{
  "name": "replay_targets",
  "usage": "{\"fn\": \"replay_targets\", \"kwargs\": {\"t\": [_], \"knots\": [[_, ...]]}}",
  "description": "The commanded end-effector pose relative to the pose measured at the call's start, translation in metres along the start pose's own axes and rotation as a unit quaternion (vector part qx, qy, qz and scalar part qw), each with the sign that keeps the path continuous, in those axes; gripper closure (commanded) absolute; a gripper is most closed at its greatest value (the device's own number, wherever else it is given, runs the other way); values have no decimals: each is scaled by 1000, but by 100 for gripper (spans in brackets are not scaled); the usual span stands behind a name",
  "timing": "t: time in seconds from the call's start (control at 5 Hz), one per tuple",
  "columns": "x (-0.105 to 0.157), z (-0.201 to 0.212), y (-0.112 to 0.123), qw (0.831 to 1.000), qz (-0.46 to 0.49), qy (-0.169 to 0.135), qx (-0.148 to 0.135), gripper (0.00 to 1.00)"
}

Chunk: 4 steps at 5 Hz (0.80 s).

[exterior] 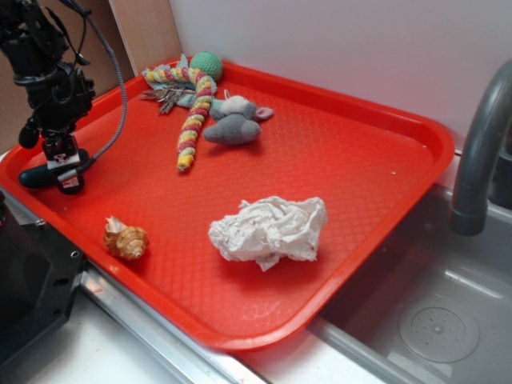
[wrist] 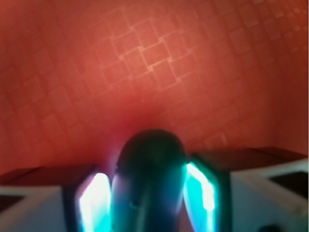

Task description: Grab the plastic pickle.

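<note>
One plastic pickle point(exterior: 36, 175), one seashell point(exterior: 126, 239), one crumpled tissue point(exterior: 270, 230), one plush mouse point(exterior: 234, 122) and one rope toy point(exterior: 192, 108) sit on the red tray point(exterior: 336, 144). At nine o'clock, the gripper point(exterior: 66, 170) fingers point(wrist: 96, 198) pinch the pickle, its long axis running left-right.

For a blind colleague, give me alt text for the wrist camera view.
Close-up of the gripper with its two fingers on either side of a dark green plastic pickle, above a red textured tray; blurred.
</note>
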<state>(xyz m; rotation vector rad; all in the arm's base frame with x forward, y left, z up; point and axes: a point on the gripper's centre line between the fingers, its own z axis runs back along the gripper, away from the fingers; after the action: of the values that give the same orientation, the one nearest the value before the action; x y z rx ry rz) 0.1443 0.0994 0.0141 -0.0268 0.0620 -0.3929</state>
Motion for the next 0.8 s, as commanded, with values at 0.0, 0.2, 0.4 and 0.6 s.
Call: {"fn": "replay_targets", "kwargs": {"t": [0.0,0.2,0.4,0.6], "knots": [[33,78,-16,994,62,-71,49,100],[53,132,-29,980,142,-139,28,100],[73,174,-55,957,224,-180,42,100],[103,188,-76,951,254,-172,32,100]]}}
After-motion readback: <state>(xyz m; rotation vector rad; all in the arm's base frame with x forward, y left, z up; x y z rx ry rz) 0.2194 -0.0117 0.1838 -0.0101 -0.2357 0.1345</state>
